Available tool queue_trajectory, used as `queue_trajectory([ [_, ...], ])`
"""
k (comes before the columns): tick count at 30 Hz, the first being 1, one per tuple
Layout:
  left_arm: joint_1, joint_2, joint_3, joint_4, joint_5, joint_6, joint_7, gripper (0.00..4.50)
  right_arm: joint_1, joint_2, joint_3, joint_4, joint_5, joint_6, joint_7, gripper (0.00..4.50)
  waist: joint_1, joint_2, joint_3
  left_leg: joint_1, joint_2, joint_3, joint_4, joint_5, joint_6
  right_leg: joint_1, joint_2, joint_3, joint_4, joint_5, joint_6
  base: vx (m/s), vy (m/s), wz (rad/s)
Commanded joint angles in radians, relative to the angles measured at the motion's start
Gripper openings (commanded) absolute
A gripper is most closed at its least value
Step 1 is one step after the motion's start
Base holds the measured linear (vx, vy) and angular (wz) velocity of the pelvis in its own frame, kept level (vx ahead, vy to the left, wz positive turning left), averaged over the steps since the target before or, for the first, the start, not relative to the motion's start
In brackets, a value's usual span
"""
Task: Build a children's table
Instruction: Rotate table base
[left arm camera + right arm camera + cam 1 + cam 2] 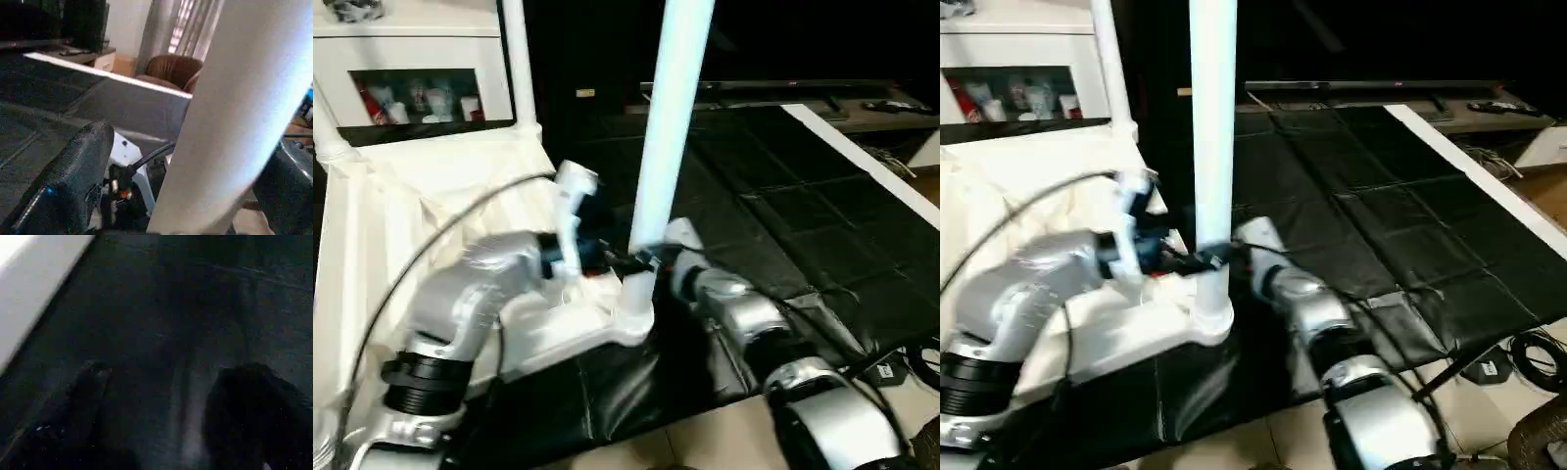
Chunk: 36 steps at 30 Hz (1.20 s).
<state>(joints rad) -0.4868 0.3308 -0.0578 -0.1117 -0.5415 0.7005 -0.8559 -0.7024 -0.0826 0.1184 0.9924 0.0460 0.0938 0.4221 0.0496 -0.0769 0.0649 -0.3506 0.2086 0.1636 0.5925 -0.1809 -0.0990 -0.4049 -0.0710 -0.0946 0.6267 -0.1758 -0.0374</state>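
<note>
The children's table lies upside down on a black mat, its white top (431,206) showing the ribbed underside. A long white leg (671,127) stands upright in the near corner socket (633,318). Two other legs (517,59) rise from the far corners. My left gripper (605,257) reaches to the near leg, well above its base. In the left wrist view the leg (244,112) passes between its open fingers (73,186), with a gap on one side. My right gripper (658,260) sits just right of the same leg, open over the mat with nothing between its fingers (93,396).
A white cabinet with glass doors (411,69) stands behind the table top. The black mat (783,215) stretches to the right, edged by a white strip (862,157). A low shelf (783,98) runs along the back. Cables (920,362) lie on the floor at the right.
</note>
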Motion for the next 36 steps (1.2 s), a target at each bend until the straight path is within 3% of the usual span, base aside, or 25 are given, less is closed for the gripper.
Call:
queue_trajectory([
  [1,-0.025,0.010,0.041,0.025,-0.003,-0.009,0.016,4.48,0.030,-0.034,-0.026,0.015,0.000,-0.004,-0.006,4.50,0.004,0.023,-0.068,0.000,0.019,0.002,-0.067,-0.238,-0.031,0.054,-0.063,0.058,-0.079,-0.279,-0.142,0.000,0.000,0.00],
  [3,-0.029,0.043,0.037,0.056,0.047,-0.025,0.044,4.48,0.048,-0.061,-0.042,-0.001,0.007,-0.003,-0.006,4.50,0.005,0.022,-0.066,0.001,0.019,0.002,-0.068,-0.251,-0.032,0.052,-0.061,0.058,-0.082,-0.301,-0.134,0.000,0.000,0.00],
  [5,-0.020,0.085,0.005,0.054,0.089,-0.038,0.034,4.48,0.056,-0.073,-0.057,-0.016,0.017,0.001,0.000,4.50,0.007,0.020,-0.063,0.001,0.016,0.001,-0.069,-0.279,-0.029,0.052,-0.062,0.056,-0.091,-0.376,-0.103,0.000,0.000,0.00],
  [8,0.030,0.184,-0.069,-0.038,0.114,0.017,-0.030,4.48,0.086,-0.105,-0.079,-0.093,0.037,0.025,0.030,4.50,0.004,0.015,-0.064,0.002,0.017,0.000,-0.067,-0.279,-0.026,0.047,-0.064,0.056,-0.095,-0.443,-0.065,0.000,0.000,0.00],
  [12,0.088,0.301,-0.168,-0.145,0.160,0.077,-0.073,4.48,0.141,-0.153,-0.081,-0.233,0.059,0.065,0.102,4.50,0.010,0.016,-0.068,-0.003,0.023,0.000,-0.068,-0.221,-0.018,0.050,-0.061,0.059,-0.076,-0.317,-0.110,0.000,0.000,0.00],
  [13,0.106,0.348,-0.203,-0.169,0.181,0.109,-0.073,4.48,0.168,-0.181,-0.072,-0.302,0.062,0.074,0.142,4.50,0.012,0.012,-0.066,-0.002,0.024,0.002,-0.069,-0.219,-0.011,0.049,-0.058,0.059,-0.076,-0.299,-0.116,0.000,0.000,0.00],
  [17,0.117,0.394,-0.244,-0.182,0.213,0.138,-0.056,4.48,0.208,-0.220,-0.064,-0.393,0.069,0.095,0.196,4.50,0.015,0.012,-0.062,-0.001,0.019,0.005,-0.067,-0.229,-0.012,0.049,-0.060,0.059,-0.085,-0.351,-0.111,0.000,0.000,0.00],
  [20,0.124,0.399,-0.242,-0.195,0.192,0.189,-0.036,4.48,0.243,-0.262,-0.053,-0.470,0.085,0.120,0.254,4.50,0.015,0.006,-0.061,-0.001,0.017,0.005,-0.067,-0.238,-0.011,0.048,-0.060,0.058,-0.089,-0.395,-0.091,0.000,0.000,0.00],
  [21,0.125,0.399,-0.238,-0.201,0.182,0.204,-0.033,4.20,0.255,-0.279,-0.047,-0.496,0.093,0.126,0.280,4.50,0.020,0.008,-0.062,-0.001,0.018,0.005,-0.065,-0.234,-0.010,0.050,-0.061,0.058,-0.090,-0.399,-0.085,0.000,0.000,0.00],
  [25,0.136,0.423,-0.245,-0.241,0.176,0.261,-0.039,4.07,0.318,-0.349,-0.022,-0.658,0.149,0.190,0.444,4.50,0.022,0.006,-0.062,-0.007,0.018,0.002,-0.065,-0.227,0.009,0.052,-0.061,0.057,-0.094,-0.408,-0.073,0.000,0.000,0.00],
  [28,0.133,0.424,-0.269,-0.221,0.227,0.268,-0.007,3.72,0.364,-0.399,-0.002,-0.785,0.213,0.226,0.567,4.50,0.021,0.004,-0.057,-0.009,0.017,0.001,-0.067,-0.244,0.019,0.050,-0.060,0.053,-0.103,-0.468,-0.049,0.000,0.000,0.00],
  [30,0.127,0.401,-0.269,-0.193,0.248,0.265,0.024,3.66,0.389,-0.436,0.012,-0.858,0.255,0.255,0.640,4.50,0.021,0.007,-0.058,-0.008,0.015,0.001,-0.063,-0.246,0.024,0.047,-0.060,0.052,-0.109,-0.496,-0.034,0.000,0.000,0.00],
  [31,0.122,0.387,-0.268,-0.178,0.255,0.266,0.042,3.41,0.401,-0.458,0.019,-0.895,0.277,0.272,0.677,4.50,0.024,0.007,-0.059,-0.003,0.016,0.002,-0.062,-0.247,0.027,0.046,-0.059,0.051,-0.112,-0.500,-0.029,0.000,0.000,0.00],
  [36,0.113,0.358,-0.279,-0.126,0.283,0.271,0.095,3.09,0.439,-0.533,0.044,-1.007,0.351,0.371,0.786,4.50,0.031,0.006,-0.060,-0.004,0.016,-0.002,-0.063,-0.248,0.033,0.046,-0.060,0.048,-0.114,-0.501,-0.032,0.000,0.000,0.00],
])
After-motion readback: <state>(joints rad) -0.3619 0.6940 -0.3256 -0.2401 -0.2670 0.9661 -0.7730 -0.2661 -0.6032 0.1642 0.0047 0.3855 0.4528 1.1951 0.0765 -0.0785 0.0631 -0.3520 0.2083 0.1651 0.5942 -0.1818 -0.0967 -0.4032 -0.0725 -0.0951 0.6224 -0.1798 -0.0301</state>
